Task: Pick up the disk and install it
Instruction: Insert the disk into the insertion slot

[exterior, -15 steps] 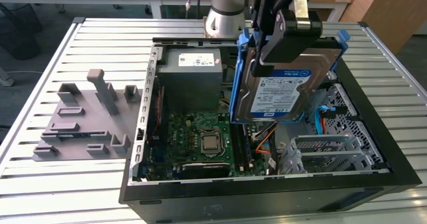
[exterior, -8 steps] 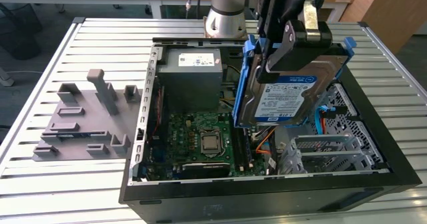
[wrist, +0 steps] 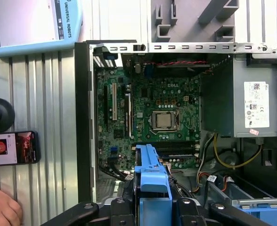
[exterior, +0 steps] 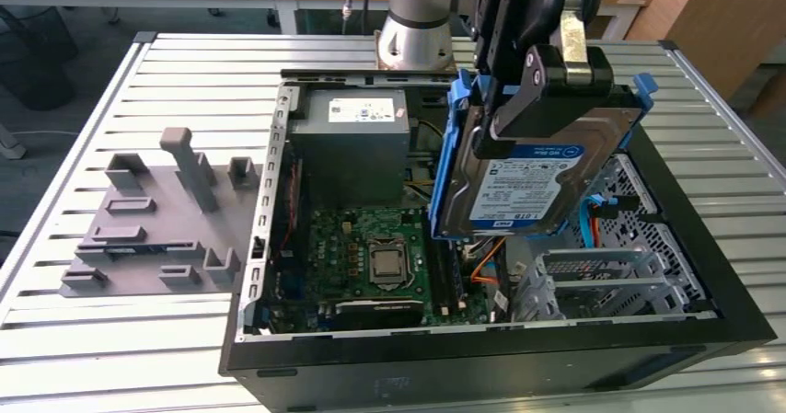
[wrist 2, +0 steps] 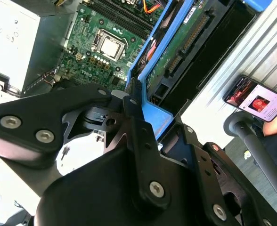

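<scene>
1. The disk (exterior: 528, 188) hangs on edge above the open computer case (exterior: 491, 350). It is clear of everything, and its label faces the exterior view.
2. Your end effector (exterior: 547, 109) is clenched on the disk's upper end, over its blue bracket (wrist: 151, 186).
3. The disk's long axis runs steeply down, away from the end effector.
4. The metal drive cage (exterior: 614, 275) sits below the disk's lower end, slightly toward the exterior view's right. I judge this gap decisive.
</scene>
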Robot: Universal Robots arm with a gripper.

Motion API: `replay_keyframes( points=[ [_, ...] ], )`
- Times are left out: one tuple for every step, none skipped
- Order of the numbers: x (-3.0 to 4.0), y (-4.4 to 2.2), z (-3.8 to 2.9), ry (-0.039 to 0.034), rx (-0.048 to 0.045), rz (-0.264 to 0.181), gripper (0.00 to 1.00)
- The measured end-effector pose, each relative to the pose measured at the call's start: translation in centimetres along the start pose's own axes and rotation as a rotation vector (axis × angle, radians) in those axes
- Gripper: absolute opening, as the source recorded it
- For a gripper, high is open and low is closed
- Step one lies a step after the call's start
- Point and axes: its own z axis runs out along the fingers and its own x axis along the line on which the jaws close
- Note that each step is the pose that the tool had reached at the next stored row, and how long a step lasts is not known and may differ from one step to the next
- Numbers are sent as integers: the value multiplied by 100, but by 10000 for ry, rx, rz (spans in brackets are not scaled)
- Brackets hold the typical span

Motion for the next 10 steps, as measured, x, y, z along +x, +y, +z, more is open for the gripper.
replay_keyframes(
  points=[
    [0,0,0,0,0,0,36],
    [0,0,0,0,0,0,36],
    [0,0,1,0,0,0,36],
    [0,0,1,0,0,0,36],
    [0,0,1,0,0,0,36],
    [0,0,1,0,0,0,36],
    [0,0,1,0,0,0,36],
    [1,0,2,-1,0,0,36],
    [1,-3,3,-2,1,-1,36],
    [1,-13,3,-2,0,-2,36]
  ],
)
